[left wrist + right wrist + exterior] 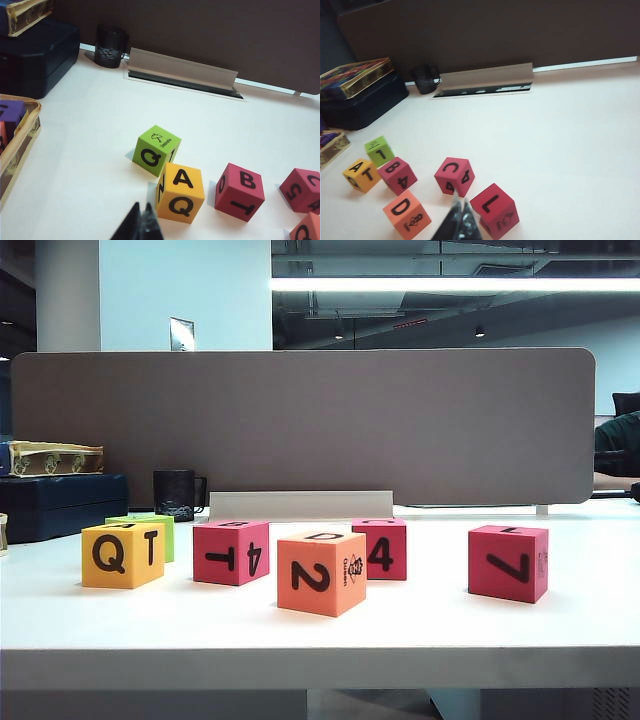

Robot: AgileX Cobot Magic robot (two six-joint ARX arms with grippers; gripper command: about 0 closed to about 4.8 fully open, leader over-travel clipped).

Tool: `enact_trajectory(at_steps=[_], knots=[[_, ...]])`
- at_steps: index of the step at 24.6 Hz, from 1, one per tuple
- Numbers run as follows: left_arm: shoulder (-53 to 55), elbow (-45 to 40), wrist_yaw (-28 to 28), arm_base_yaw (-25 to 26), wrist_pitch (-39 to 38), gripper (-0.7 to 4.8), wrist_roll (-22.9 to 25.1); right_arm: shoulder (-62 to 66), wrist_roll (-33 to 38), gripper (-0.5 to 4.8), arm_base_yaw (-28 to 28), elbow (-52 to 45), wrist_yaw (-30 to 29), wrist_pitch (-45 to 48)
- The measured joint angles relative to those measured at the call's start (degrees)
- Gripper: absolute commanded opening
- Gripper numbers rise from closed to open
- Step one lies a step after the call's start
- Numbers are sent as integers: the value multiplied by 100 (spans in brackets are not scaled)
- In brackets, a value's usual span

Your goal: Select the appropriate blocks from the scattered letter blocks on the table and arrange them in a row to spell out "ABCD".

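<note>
We are looking across the table (560, 625), which is carrying six foam cubes in front of a long grey partition (300, 425), with a dark case (60, 502) and a black mug (176, 494) sitting at the far left. The yellow cube (122, 554) is lying at the left with the lime-green cube (158, 524) touching it just behind; to its right the pink-red B cube (231, 551), the orange D cube (321, 572) nearest us, and the pink-red C cube (380, 548) are sitting in a loose cluster, while the pink-red cube marked 7 (508, 562) is standing well apart at the right. The wrist views are showing A on the yellow cube's top (181, 193), B (240, 191), C (454, 175) and D (406, 213) facing up. The left pincer (140, 222) is hovering clenched and empty well short of the cubes; the right pincer (460, 220) is hanging high up, well away from the cubes, its tips looking pressed together and holding nothing. We are judging that the row is not yet begun. The risks we are seeing: the green cube is hugging the yellow one, so a descent there could be shoving both; every cube carries several characters, so a tumble could be turning the wanted letter away; and the right pincer could be seizing the wrong cube.
</note>
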Motion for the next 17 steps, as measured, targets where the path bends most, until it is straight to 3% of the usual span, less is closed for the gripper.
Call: enact_trajectory(at_steps=[7,17], knots=[[0,0,2,0,2,-6,0,800,-118,-3,-2,599,-321,-321],[0,0,111,0,0,-6,0,2343,-417,-3,0,1423,-1325,-476]])
